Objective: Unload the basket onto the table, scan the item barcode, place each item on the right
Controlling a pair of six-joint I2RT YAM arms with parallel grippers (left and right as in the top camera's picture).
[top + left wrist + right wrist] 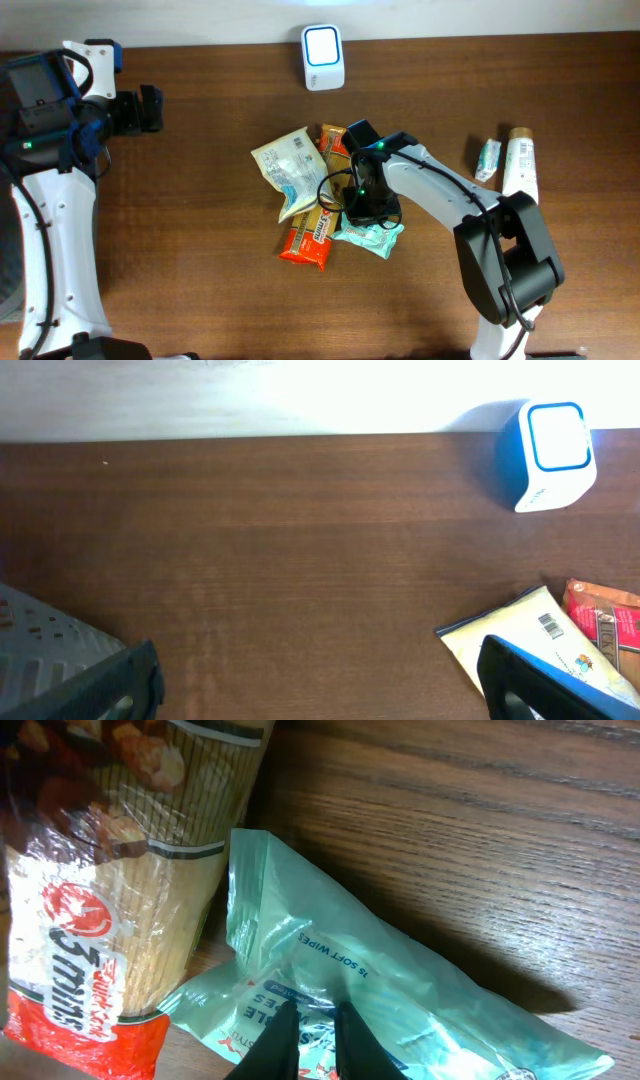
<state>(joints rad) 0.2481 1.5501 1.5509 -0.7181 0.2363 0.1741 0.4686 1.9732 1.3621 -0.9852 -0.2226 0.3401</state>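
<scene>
The mint-green wipes packet (pixel 380 975) lies on the side of the pile away from the white scanner (pixel 323 58), just beside an orange snack bag (pixel 95 920); the right gripper (pixel 312 1042) is slightly open over its film; the left gripper (pixel 152 108) hangs released, well apart from the scanner. The packet looks soft, light, crinkly and slick; the flat sealed edge would likely give a surer hold than loose film.
</scene>
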